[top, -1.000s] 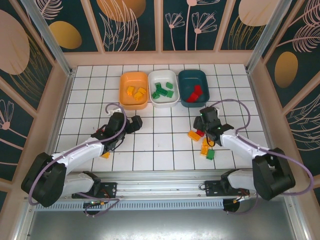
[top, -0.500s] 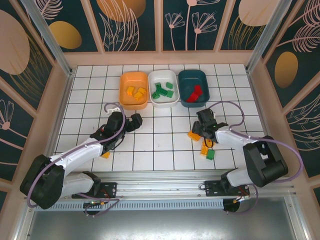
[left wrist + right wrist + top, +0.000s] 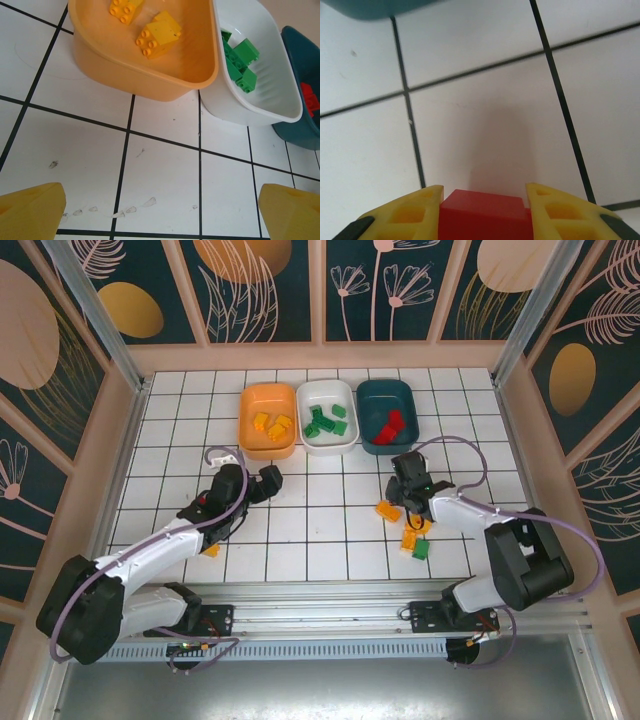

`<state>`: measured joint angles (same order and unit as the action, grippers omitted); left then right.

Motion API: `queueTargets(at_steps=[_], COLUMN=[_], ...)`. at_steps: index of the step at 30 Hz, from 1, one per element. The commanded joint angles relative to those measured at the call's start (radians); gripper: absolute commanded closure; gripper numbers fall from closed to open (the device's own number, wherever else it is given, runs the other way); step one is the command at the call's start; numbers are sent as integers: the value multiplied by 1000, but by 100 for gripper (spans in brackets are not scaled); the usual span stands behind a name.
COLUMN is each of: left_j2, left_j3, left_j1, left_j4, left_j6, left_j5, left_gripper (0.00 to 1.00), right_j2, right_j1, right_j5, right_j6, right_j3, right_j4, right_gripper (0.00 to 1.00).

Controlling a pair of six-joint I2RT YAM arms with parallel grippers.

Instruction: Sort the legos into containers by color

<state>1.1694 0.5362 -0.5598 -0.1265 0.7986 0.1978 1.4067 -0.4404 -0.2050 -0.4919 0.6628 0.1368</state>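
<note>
My right gripper [image 3: 484, 191] is shut on a red lego [image 3: 482, 216], held between its yellow fingers [image 3: 402, 217] just above the white tiles. From above, this gripper [image 3: 408, 485] is in front of the dark teal tub [image 3: 387, 416], which holds red legos [image 3: 391, 424]. My left gripper [image 3: 160, 212] is open and empty over bare tile, facing the orange tub [image 3: 145, 75] with yellow legos [image 3: 157, 35] and the white tub [image 3: 260, 105] with green legos [image 3: 240, 60]. Seen from above, the left gripper [image 3: 270, 480] is just in front of the orange tub [image 3: 268, 420].
Loose legos lie near the right arm: orange ones [image 3: 388, 511] [image 3: 410, 537] and a green one [image 3: 421, 551]. Another orange lego [image 3: 211, 550] lies beside the left arm. The teal tub's edge [image 3: 375, 7] is just ahead of the right gripper. Walls ring the tiled table [image 3: 320, 530].
The right gripper has moved down a little and closed, with the red lego now between its fingers. The left gripper has crept slightly toward the orange tub.
</note>
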Motion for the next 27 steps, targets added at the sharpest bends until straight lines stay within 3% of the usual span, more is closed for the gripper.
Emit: queueTargets(at_steps=[1,8,18,22,27], left_j2=[-31,-55,-134,-169,-196], left_j3=[-14,-34,-54,-51,-48], left_j1=[3,3,3,5,7], left_j4=[1,10,97,138,203], left_j6=[2,41,43,22,48], left_j5=[37,73,148,176,217], left_gripper=[1,1,2,2,1], right_j2=[-68,22,445,521,430], right_j1=[-10,36,174,190,180], right_j5=[-64,-96,18,46,45], right_j6=[38,99,185,188,170], right_j3=[76,256,701,829,788], right_j4=[-10,-55,-1,41,17], right_gripper=[70,70,65,47,39])
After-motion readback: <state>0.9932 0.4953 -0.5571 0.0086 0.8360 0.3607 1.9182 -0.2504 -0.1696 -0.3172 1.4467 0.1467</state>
